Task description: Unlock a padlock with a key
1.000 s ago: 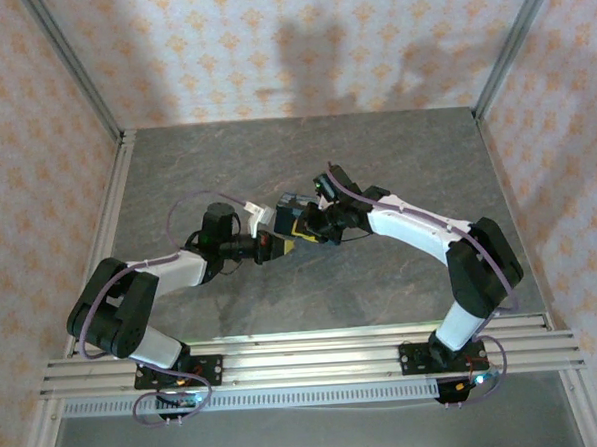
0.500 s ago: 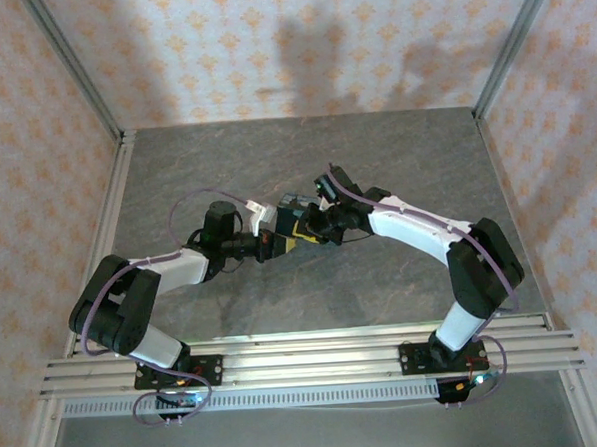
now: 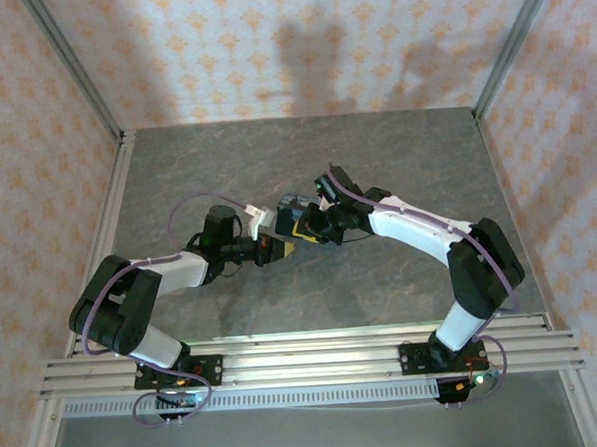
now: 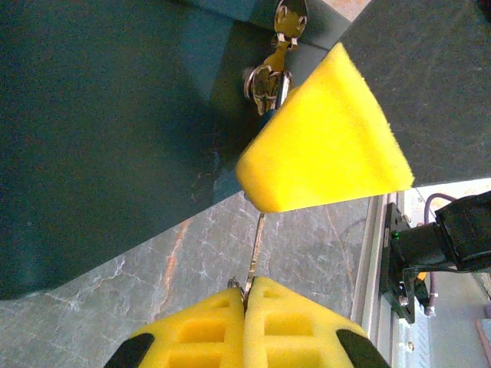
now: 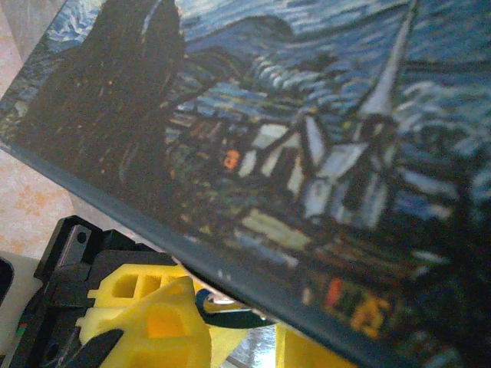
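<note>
Top external: left claw (image 3: pixel 283 250), clamped tight on the key (image 4: pixel 254 245), has dipped slightly from the box (image 3: pixel 296 218); insertion looks unfinished. Right claw (image 5: pixel 230 333), nearly closed, seemingly pinches the padlock (image 5: pixel 239 317) under the box edge.

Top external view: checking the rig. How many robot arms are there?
2. The left arm reaches in from the near left, the right arm from the near right; both reach toward the painted box mid-table.
</note>
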Available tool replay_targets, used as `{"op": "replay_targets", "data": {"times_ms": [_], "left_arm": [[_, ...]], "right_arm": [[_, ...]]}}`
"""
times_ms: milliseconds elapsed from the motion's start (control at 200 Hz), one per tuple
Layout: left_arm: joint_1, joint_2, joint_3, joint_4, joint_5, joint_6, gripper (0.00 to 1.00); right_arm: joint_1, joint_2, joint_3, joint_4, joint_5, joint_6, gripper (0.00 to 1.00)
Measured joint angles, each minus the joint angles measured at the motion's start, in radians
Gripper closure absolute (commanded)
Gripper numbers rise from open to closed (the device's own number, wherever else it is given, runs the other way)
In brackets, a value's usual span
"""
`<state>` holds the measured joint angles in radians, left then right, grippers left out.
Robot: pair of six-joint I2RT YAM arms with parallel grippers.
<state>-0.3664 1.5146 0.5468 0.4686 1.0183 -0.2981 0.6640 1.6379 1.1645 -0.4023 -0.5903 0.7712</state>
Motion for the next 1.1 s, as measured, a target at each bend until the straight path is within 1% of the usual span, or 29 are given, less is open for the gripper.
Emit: {"op": "replay_targets", "data": {"times_ms": [661,1096], "left_arm": [[0.0,0.0,0.008,0.013,-0.005,-0.02,1.0],[0.0,0.028,0.02,0.041,0.003,-0.05,1.0]], "right_arm": [[0.0,-0.003,-0.014,0.02,-0.002,0.008,1.0],[-0.004,-0.003,-0.016,0.029,-0.001,0.015,1.0]]}}
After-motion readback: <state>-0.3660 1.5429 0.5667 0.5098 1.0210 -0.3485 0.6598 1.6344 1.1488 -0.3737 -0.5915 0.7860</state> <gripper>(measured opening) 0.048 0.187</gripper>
